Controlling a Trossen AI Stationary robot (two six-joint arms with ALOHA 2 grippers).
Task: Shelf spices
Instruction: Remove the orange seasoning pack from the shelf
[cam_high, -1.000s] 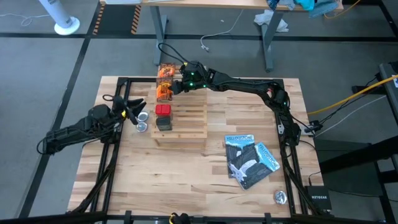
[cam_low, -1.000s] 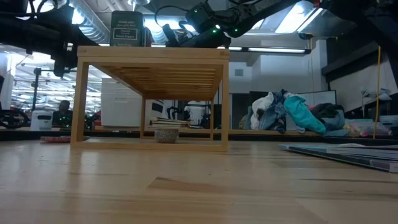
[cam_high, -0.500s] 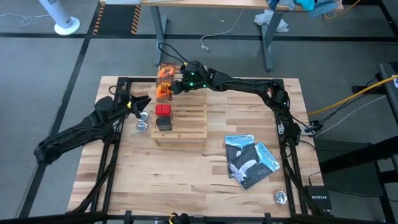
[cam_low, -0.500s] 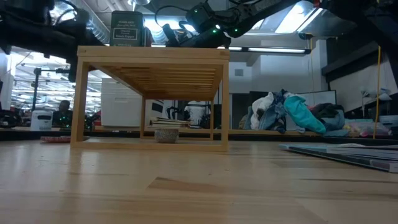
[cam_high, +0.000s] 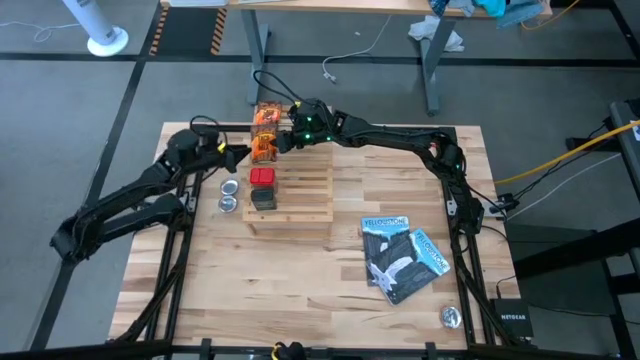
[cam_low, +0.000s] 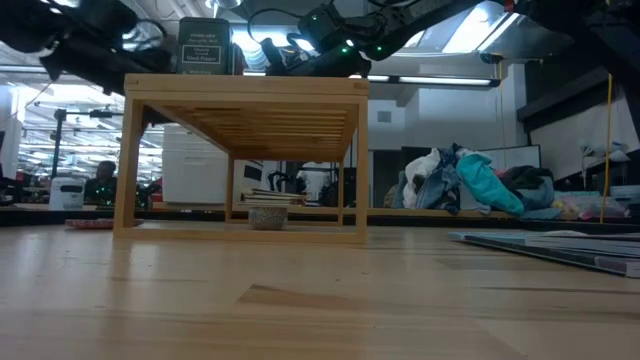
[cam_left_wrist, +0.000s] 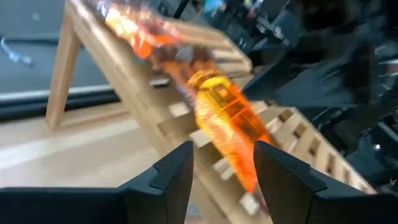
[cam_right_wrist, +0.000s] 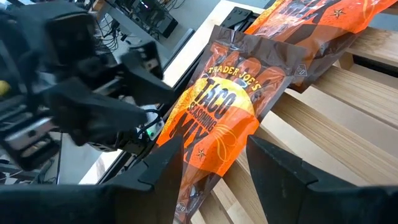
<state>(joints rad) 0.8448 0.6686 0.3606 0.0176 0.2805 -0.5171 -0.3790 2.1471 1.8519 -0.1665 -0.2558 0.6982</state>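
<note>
The wooden slatted shelf (cam_high: 305, 190) stands mid-table. On its left part lie two orange-brown packets (cam_high: 267, 115) (cam_high: 263, 148), a red box (cam_high: 262, 178) and a dark grey box (cam_high: 263, 199) in a row. My right gripper (cam_right_wrist: 214, 149) reaches in from the right, open, with its fingers on either side of the nearer packet (cam_right_wrist: 217, 106). My left gripper (cam_left_wrist: 224, 152) comes from the left, open, its fingers framing the same packet's (cam_left_wrist: 221, 115) other end. The low view shows the shelf (cam_low: 245, 90) with the grey box (cam_low: 204, 47) on top. My right gripper has its fingers (cam_right_wrist: 165, 168) level on either side of the packet's lower end (cam_right_wrist: 199, 180), coming from the table's right. Whether they touch it I cannot tell. The packet lies flat on the shelf's slats.
Two round silver tins (cam_high: 230, 195) sit on the table left of the shelf, under my left arm's path. Blue-and-black booklets (cam_high: 402, 257) lie near the right edge, with a small tin (cam_high: 450, 317) at the near right corner. Black frame rails run along both table sides.
My left gripper has travelled from beside the silver tins toward the far edge and to the right, staying at about the same height and closing in on the orange packet. My right arm and the spices have kept still.
</note>
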